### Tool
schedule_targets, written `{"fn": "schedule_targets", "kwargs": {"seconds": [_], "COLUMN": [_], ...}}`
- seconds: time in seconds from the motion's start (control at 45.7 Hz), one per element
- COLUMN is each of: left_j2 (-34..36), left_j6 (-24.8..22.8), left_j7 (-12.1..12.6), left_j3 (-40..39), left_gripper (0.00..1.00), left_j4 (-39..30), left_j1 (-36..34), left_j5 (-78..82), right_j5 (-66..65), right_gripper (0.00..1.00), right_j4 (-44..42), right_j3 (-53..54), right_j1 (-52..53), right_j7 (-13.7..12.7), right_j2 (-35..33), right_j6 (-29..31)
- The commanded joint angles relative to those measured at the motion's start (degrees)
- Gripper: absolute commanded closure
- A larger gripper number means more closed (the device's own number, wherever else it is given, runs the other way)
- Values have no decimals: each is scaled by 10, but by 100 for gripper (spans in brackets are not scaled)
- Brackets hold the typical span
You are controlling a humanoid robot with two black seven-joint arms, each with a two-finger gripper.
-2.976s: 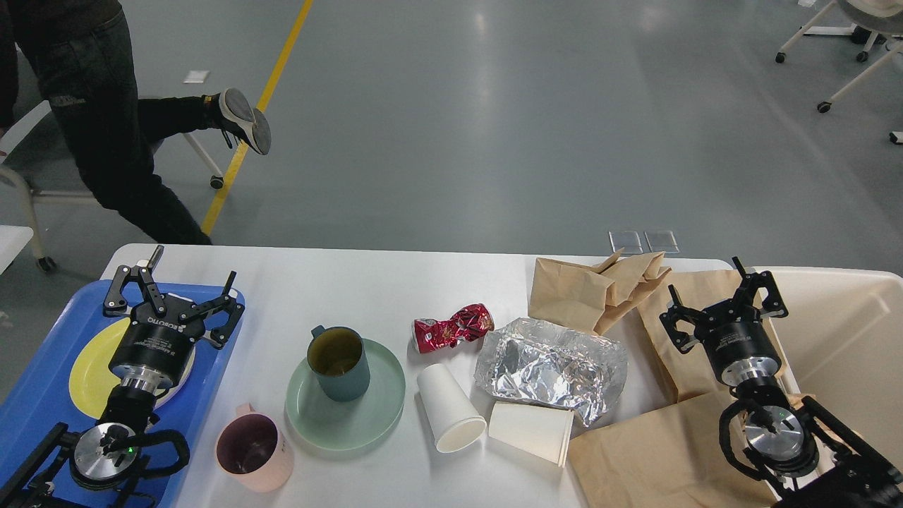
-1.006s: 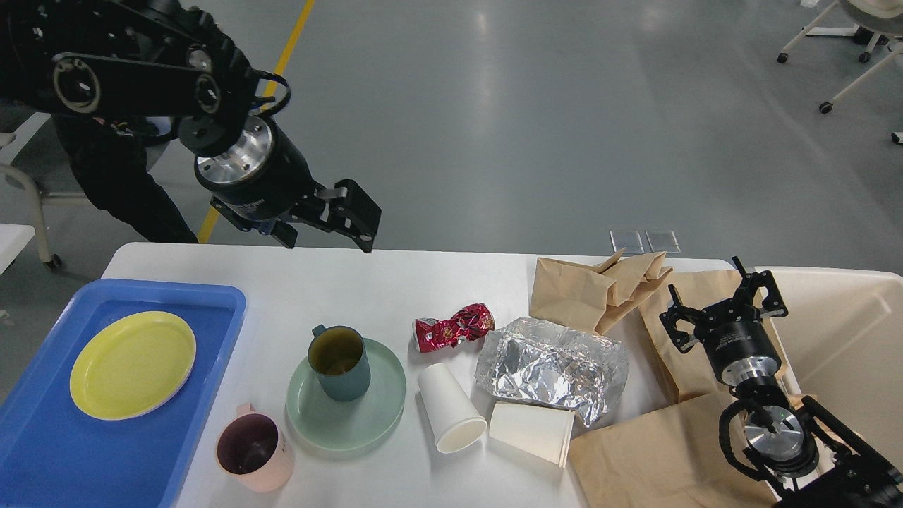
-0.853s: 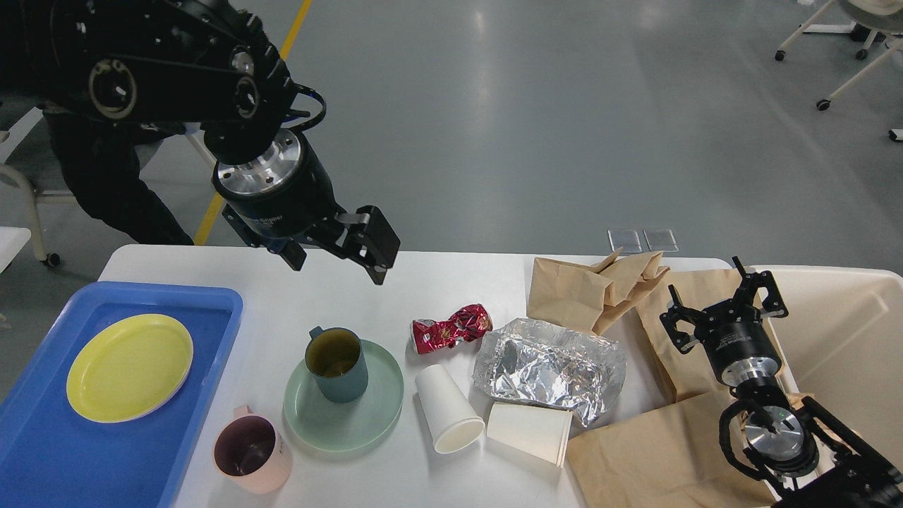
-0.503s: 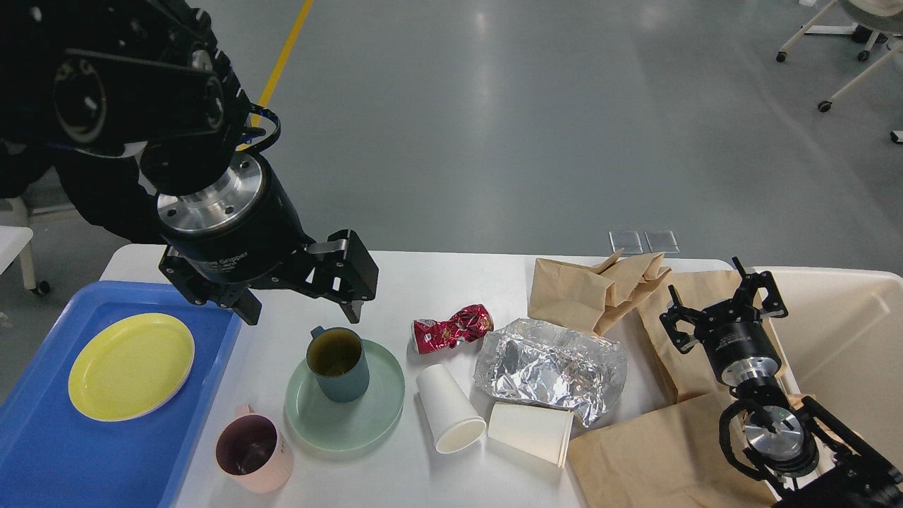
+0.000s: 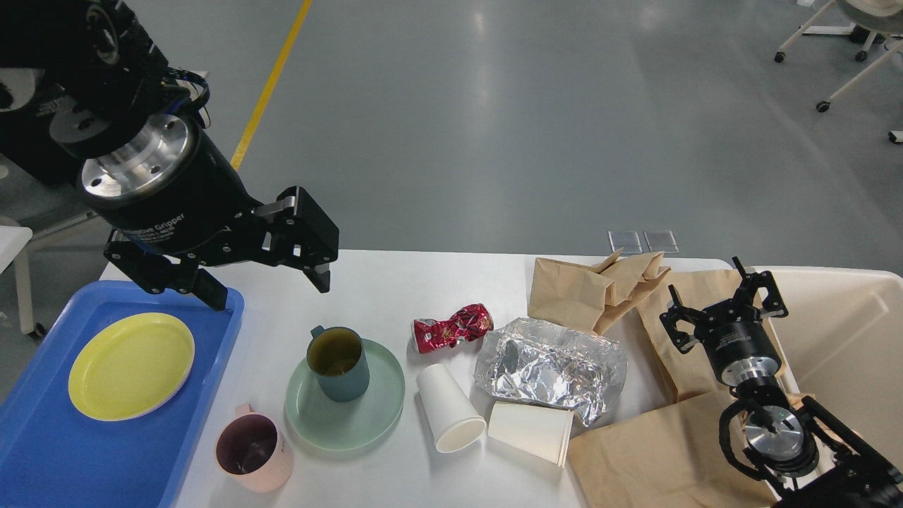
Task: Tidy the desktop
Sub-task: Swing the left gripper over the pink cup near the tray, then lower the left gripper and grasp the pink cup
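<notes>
Grey polished floor with a yellow line runs behind the desktop [image 5: 367, 282], a white matte top with rounded corners that fills the lower part of the view.

Left gripper [image 5: 264, 286] hangs above the far-left part of the desktop, jaws spread wide, nothing between them. It sits between the blue tray [image 5: 42, 451] and the dark mug [image 5: 337, 363], so a reach for a dish looks likely.

Right gripper [image 5: 726, 310] hovers over a brown paper bag [image 5: 670, 451] at the right edge, fingers apart and empty, just beside the cream bin [image 5: 846, 339].

Sorting seems half laid out:
- Tray overhangs the left edge and holds a yellow plate [image 5: 131, 365], probably the place for dishes.
- Dark mug stands upright on a green plate [image 5: 374, 409] near the front centre; a pink mug [image 5: 252, 451] stands by the front edge, touching neither.
- Rubbish lies centre to right: red wrapper [image 5: 451, 327], crumpled foil [image 5: 550, 367], two paper cups [image 5: 448, 409] on their sides, and a crumpled bag [image 5: 592, 286] by the far edge. All sits on the bin side, handy for the right arm.

Desktop surface looks clean and unmarked where bare, but is heavily cluttered; tidying appears barely started.
</notes>
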Motion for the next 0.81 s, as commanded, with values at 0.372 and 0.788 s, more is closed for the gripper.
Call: {"fn": "schedule_targets", "kwargs": {"seconds": [0.372, 0.788], "left_j2": [65, 193], "left_j6": [125, 408], "left_j7": [100, 144], "left_j3": [-31, -113], "left_gripper": [1, 4], "left_j4": [2, 31], "left_j1": [218, 498], "left_j5": [15, 135], "right_j5": [0, 0], "right_gripper": [0, 0], "right_j4": [0, 0], "right_j3": [0, 0], "right_j1": [0, 0], "right_j7": [0, 0], "right_j2": [0, 0], "right_j6": [0, 0]}}
